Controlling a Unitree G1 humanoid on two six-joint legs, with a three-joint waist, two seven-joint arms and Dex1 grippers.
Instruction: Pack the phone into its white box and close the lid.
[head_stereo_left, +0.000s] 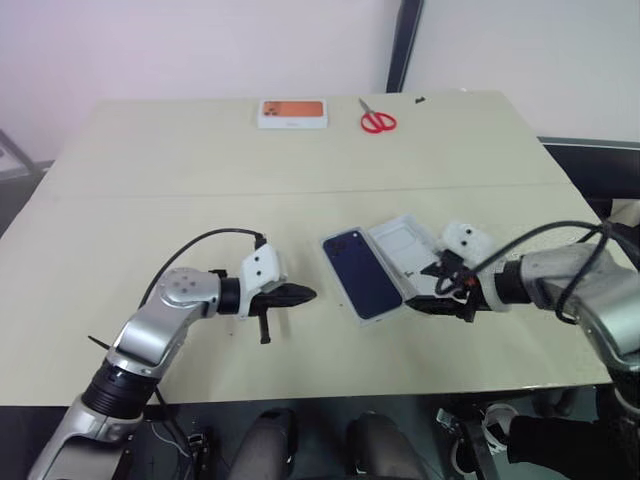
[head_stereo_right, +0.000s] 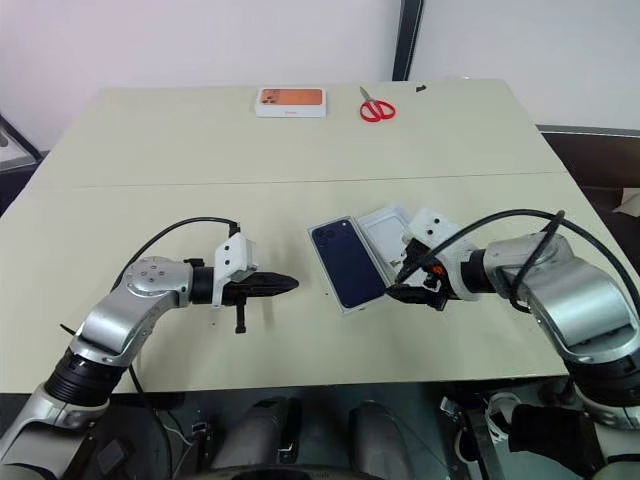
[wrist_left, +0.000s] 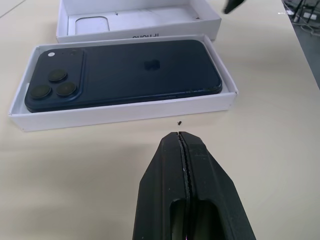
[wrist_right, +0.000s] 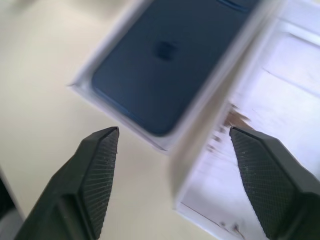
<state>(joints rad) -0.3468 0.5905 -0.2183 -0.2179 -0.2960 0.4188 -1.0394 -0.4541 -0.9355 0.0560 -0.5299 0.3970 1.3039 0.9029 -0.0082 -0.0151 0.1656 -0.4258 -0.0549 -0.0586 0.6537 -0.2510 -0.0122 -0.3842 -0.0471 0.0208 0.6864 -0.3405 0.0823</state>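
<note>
The phone (wrist_left: 125, 72) lies flat in the white box (wrist_left: 130, 112), back up, its three lenses at one end and its logo near the middle. The box sits on the table (head_stereo_left: 300, 160), near the front edge and slightly right of centre. The lid (head_stereo_left: 405, 250) lies open side up, its plain white inside showing, directly alongside the box on its right; a narrow strip of table shows between the two long walls, widening toward the near end.

My right gripper (wrist_right: 172, 150) hovers over the near end of the box and lid. Its jaws are spread wide with nothing between them: one fingertip (wrist_right: 102, 150) is over bare table beside the box, the other over the lid's interior. I see no contact with either.

My left gripper (wrist_left: 180, 142) is out on the table to the left of the box, apart from it, pointing toward its long side. Its jaws are pressed together, empty.

At the far edge of the table lie a white box with an orange picture (head_stereo_left: 293, 113) and, near it, red-handled scissors (head_stereo_left: 377, 119), both well apart from the work area.
</note>
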